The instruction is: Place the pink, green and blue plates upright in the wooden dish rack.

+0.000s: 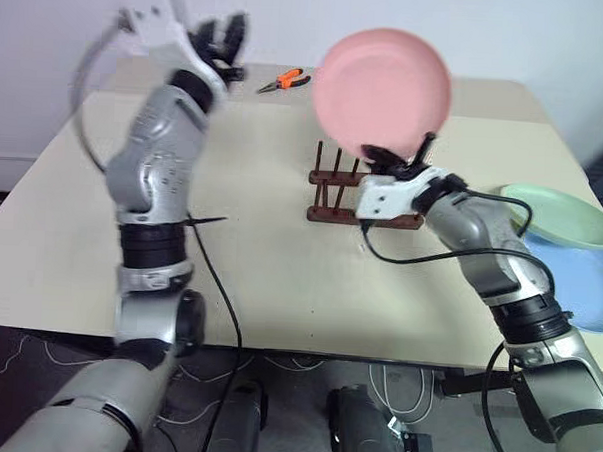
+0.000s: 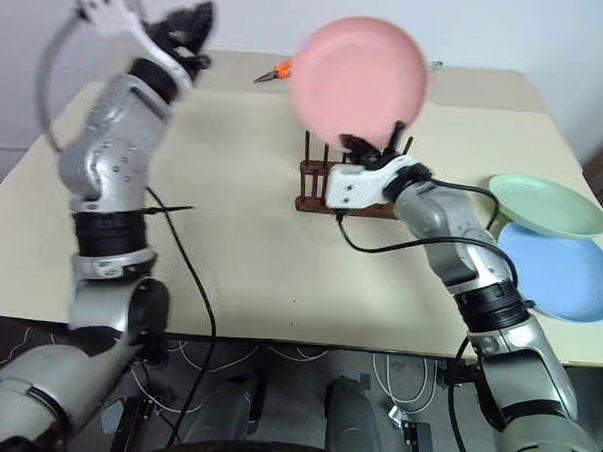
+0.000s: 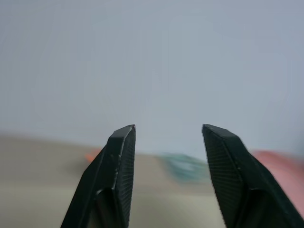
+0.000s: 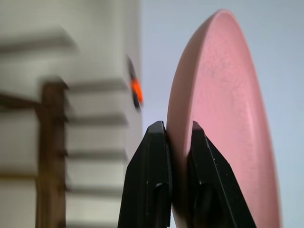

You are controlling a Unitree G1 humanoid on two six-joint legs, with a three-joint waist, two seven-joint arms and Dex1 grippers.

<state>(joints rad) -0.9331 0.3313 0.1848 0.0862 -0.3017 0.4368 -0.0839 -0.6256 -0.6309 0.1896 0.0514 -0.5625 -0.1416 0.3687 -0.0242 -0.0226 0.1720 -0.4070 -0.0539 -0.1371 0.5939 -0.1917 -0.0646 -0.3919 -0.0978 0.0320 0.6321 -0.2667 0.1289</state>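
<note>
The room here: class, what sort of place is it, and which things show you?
Probably a lab or workshop test bench, not a kitchen: a plain beige table against a bare wall, orange pliers lying on it, and loose cables underneath.

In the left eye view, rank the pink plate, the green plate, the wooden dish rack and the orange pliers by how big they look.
1. pink plate, upright and facing the camera
2. green plate, seen flat, so unsure against the pink one
3. wooden dish rack, partly hidden
4. orange pliers, far back
</note>
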